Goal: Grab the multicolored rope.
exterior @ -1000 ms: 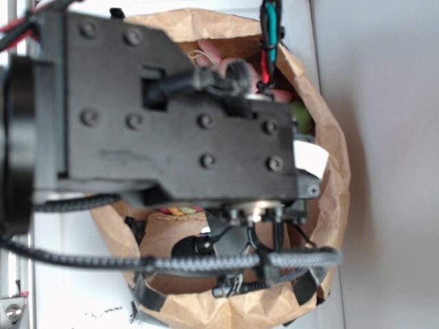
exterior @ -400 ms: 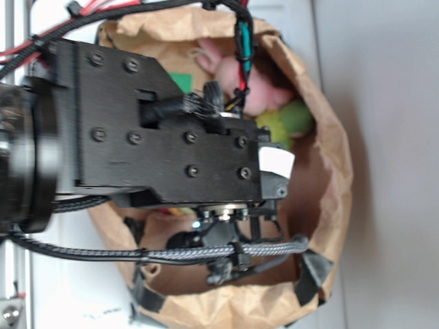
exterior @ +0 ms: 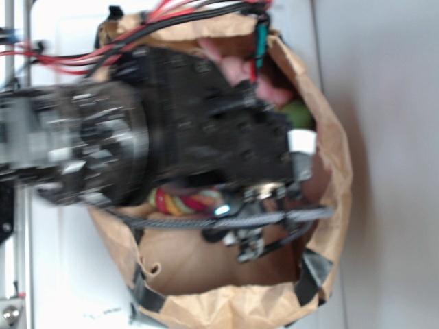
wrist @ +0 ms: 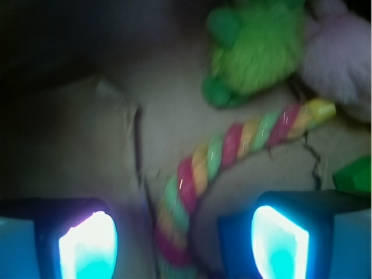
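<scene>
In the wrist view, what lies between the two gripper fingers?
In the wrist view, the multicolored rope runs down between the two glowing fingers of the open gripper, over the bare brown paper bag floor; neither finger touches it.

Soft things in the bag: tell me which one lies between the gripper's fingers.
The rope, twisted red, yellow and green; its lower end runs between the open gripper's fingers. The green plush and pink plush lie farther off.

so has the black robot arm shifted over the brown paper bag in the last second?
Yes. Against the brown paper bag, the black robot arm has swung, now uncovering more of the multicolored rope.
</scene>
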Motion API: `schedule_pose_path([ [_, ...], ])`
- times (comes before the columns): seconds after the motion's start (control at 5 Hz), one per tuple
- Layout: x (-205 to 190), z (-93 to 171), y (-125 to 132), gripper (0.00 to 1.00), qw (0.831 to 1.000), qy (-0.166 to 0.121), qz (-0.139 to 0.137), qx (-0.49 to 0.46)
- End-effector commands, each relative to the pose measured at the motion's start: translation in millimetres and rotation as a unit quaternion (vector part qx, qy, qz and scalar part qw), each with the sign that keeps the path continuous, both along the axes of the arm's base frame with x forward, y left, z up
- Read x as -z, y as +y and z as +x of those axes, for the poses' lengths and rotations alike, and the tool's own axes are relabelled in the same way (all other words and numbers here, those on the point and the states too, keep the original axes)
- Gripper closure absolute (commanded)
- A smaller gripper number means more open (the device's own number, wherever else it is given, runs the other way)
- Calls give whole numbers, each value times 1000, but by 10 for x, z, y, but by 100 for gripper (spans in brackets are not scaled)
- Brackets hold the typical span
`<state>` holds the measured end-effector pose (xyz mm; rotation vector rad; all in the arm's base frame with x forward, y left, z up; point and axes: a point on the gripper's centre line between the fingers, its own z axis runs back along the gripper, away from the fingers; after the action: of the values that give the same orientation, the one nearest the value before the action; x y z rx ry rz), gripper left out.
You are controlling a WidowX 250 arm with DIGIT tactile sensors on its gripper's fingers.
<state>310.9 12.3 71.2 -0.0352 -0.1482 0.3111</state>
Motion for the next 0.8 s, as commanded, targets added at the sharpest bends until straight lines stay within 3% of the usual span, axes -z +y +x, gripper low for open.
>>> schedule_pose_path([
  [0.0,-57,436,154,0,997,-19,-2,-77],
  [0.2,0,478,169,0,995,-12,-4,-99],
  [0.6,-52,379,195,0,996,-27,1,-90],
])
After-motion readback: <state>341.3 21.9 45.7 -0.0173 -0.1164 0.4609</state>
